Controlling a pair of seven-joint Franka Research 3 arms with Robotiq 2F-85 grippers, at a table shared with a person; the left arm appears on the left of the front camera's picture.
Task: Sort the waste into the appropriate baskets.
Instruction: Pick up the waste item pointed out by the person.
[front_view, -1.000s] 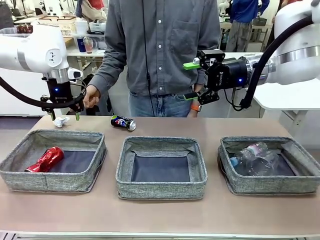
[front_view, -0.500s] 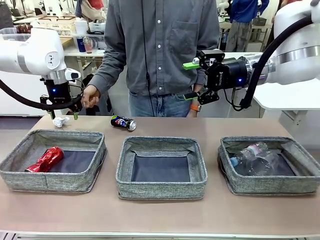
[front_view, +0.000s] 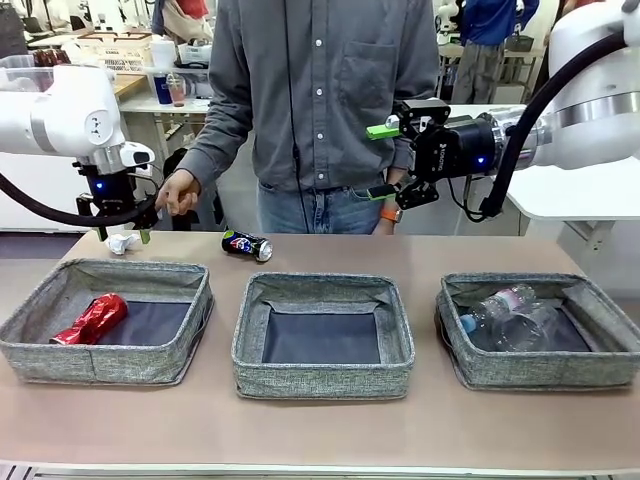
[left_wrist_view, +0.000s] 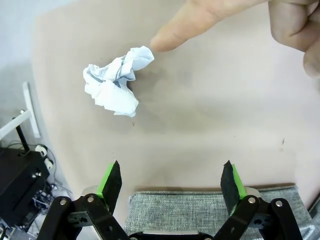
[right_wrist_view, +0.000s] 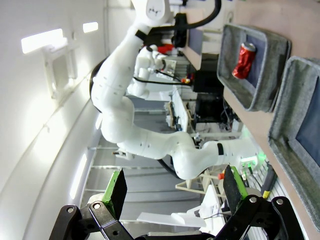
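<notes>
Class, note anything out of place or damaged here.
Outside the grey woven baskets, a crumpled white paper ball and a dark blue drink can, on its side, lie loose. The shiny red can looks crushed.

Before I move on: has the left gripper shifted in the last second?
Yes. In the front view the left gripper has drifted slightly left, ending closer over the paper ball, which has stayed put.
</notes>
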